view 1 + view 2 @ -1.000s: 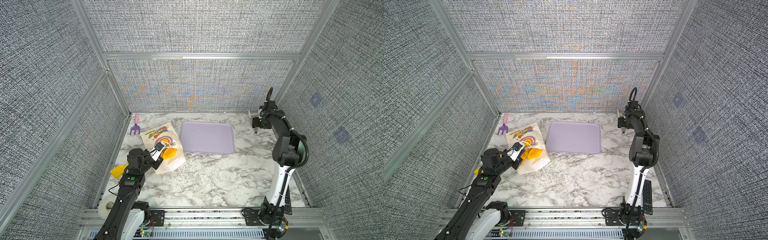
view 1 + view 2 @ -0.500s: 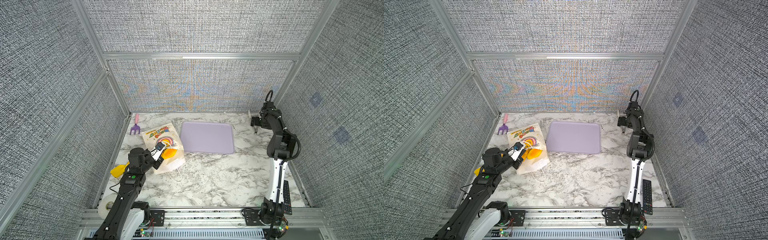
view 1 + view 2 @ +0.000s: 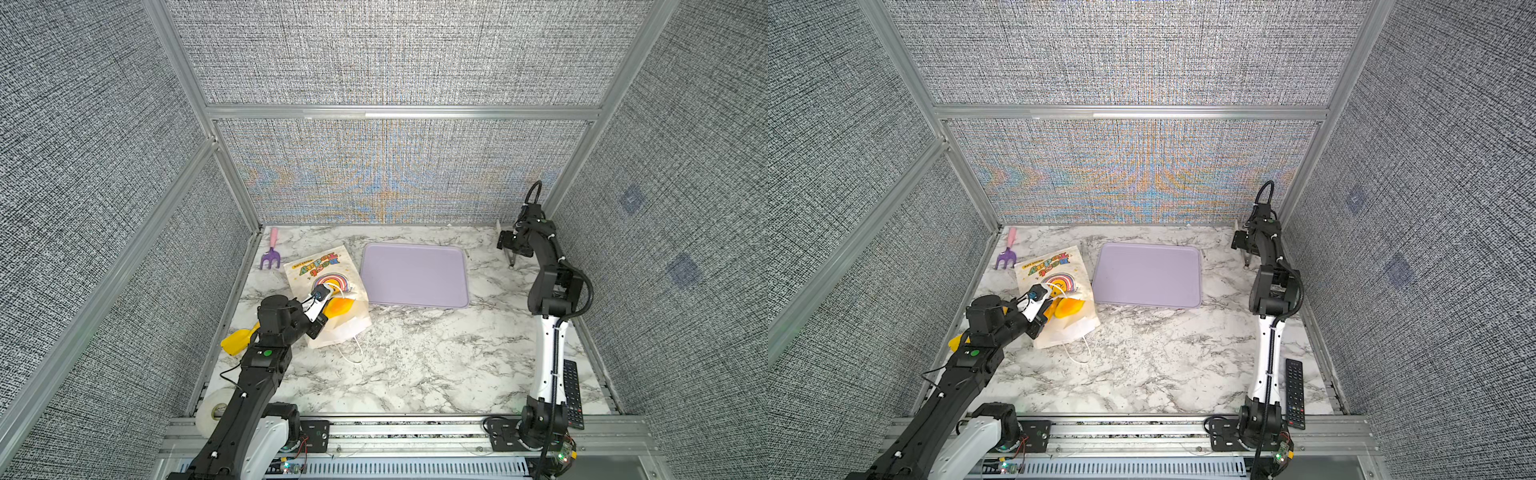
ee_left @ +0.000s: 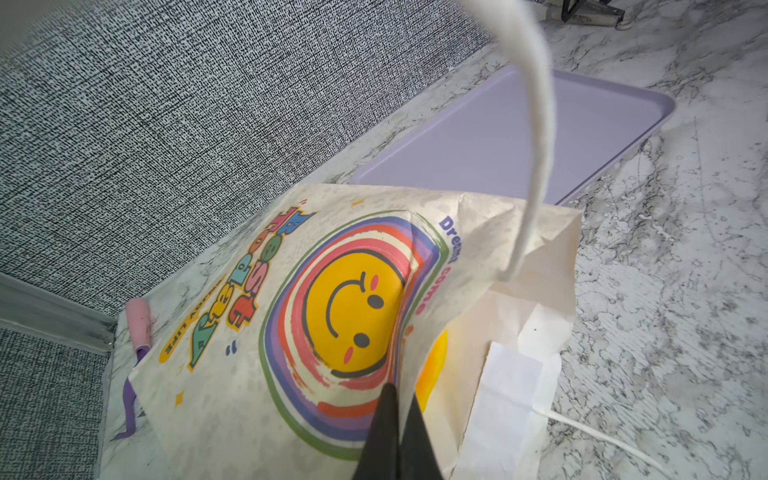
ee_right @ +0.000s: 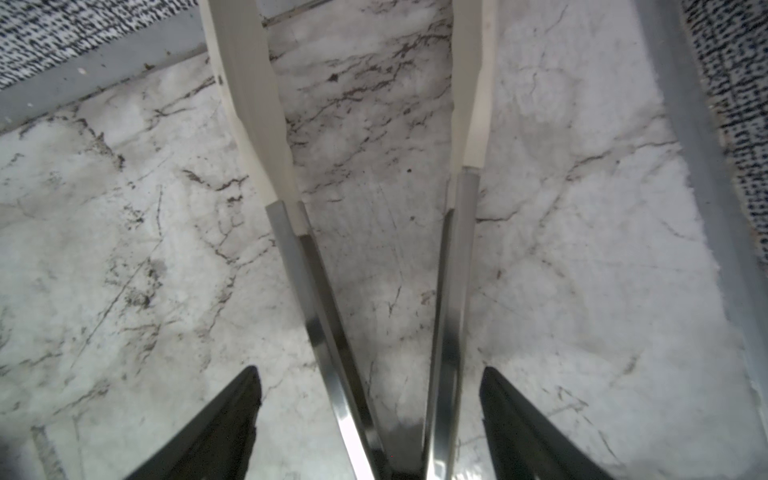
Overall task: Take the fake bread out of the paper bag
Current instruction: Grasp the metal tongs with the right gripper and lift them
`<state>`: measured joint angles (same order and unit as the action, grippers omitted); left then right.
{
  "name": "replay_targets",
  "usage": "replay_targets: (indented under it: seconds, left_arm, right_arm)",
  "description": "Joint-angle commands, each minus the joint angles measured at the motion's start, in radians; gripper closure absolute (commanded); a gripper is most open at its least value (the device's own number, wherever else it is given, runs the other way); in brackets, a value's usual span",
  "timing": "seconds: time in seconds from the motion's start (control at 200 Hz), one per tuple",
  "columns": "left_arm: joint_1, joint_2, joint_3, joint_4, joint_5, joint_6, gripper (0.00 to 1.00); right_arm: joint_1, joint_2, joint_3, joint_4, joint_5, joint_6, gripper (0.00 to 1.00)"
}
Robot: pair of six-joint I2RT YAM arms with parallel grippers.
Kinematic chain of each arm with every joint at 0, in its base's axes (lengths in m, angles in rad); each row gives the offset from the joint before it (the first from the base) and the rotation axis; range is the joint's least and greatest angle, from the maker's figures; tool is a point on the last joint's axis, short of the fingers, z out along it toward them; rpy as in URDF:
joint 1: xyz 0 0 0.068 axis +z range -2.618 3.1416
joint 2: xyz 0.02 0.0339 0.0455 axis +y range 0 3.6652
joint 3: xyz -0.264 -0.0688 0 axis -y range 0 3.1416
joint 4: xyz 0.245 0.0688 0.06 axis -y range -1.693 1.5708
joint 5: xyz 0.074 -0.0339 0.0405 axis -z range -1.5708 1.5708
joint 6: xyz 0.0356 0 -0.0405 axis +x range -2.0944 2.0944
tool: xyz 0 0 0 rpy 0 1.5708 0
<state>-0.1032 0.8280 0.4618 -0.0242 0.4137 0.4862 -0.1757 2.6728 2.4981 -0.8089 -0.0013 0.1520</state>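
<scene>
Left fingers [image 4: 384, 440] clamped on bag [image 4: 249, 374] lip, bread [image 4: 434, 361] just beyond; right fingers [image 5: 216, 436] apart around tongs [image 5: 324, 332]. My hard pull could tear paper.

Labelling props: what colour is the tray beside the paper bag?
Plain lilac; the tray shows best in a top view.

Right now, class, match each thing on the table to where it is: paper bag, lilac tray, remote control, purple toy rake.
Things: 1 paper bag; 2 lilac tray; 3 remote control; 4 purple toy rake.
Places: A beside the right arm's base; B far left corner; C pinched by the left tool; D flat, just right of the bag.
Pairs: 1-C, 2-D, 3-A, 4-B.
</scene>
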Motion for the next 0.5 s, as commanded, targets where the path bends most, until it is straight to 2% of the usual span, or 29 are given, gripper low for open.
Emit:
replay_targets:
  seconds: [0.0, 0.12, 0.21, 0.34, 0.495]
  left_arm:
    - [0.000, -0.002, 0.002, 0.014, 0.009, -0.004, 1.00]
    - [-0.002, -0.006, 0.000, 0.013, 0.007, -0.005, 1.00]
    - [-0.002, -0.006, 0.000, 0.013, 0.007, -0.005, 1.00]
    - [-0.004, -0.010, 0.000, 0.013, 0.007, -0.006, 1.00]
    - [-0.004, -0.019, -0.002, 0.012, 0.005, -0.008, 1.00]
  right_arm:
    - [0.002, 0.017, 0.010, -0.018, 0.020, 0.053, 0.21]
    - [0.010, 0.026, 0.002, -0.051, 0.053, 0.025, 0.28]
    - [0.015, 0.018, -0.026, -0.062, 0.073, -0.012, 0.47]
    - [0.019, -0.031, -0.109, -0.050, 0.107, -0.054, 0.67]
    - [0.025, -0.144, -0.266, -0.028, 0.124, -0.079, 0.77]
